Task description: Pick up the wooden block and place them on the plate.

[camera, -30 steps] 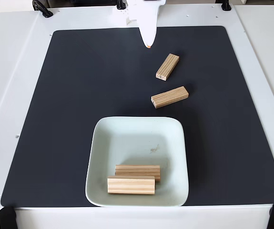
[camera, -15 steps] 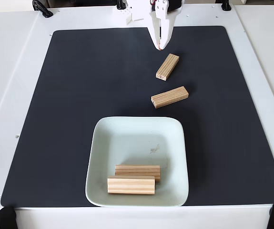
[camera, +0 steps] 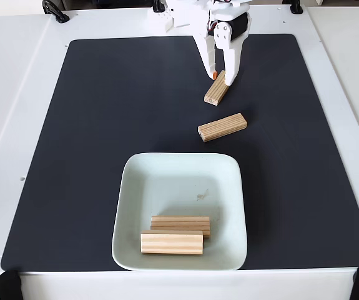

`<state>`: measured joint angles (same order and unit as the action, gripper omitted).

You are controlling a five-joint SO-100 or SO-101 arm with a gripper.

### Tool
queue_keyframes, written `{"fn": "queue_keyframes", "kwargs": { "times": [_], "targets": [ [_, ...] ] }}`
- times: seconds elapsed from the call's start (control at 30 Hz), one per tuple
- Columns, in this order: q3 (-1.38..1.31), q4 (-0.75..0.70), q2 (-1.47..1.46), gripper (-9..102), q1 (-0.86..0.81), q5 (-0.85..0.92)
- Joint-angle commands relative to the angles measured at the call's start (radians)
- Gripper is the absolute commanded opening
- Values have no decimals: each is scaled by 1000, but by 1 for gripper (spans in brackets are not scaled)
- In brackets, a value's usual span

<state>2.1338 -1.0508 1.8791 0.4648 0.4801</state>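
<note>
Fingers of the white two-finger gripper [camera: 221, 78] stand apart, straddling the far end of a pale striped wooden block [camera: 219, 88]. Gripping so near the end could make it pivot or slip free short of the mint-white square plate [camera: 129, 187] below.

Arm [camera: 191, 12]: white plastic shell, blocky segments, entering from the top edge of the fixed view. Servo [camera: 238, 26]: black housing set into the white frame. Gripper [camera: 221, 77]: two white tapering fingers, one with a small orange tip. Thin wiring near the servo, colour unclear.
</note>
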Motion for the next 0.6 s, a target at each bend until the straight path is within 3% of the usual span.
{"fn": "queue_keyframes", "kwargs": {
  "times": [0.0,0.57],
  "targets": [
    [0,-44,9,33,-8,58],
    [80,-78,-8,35,-26,94]
  ]
}}
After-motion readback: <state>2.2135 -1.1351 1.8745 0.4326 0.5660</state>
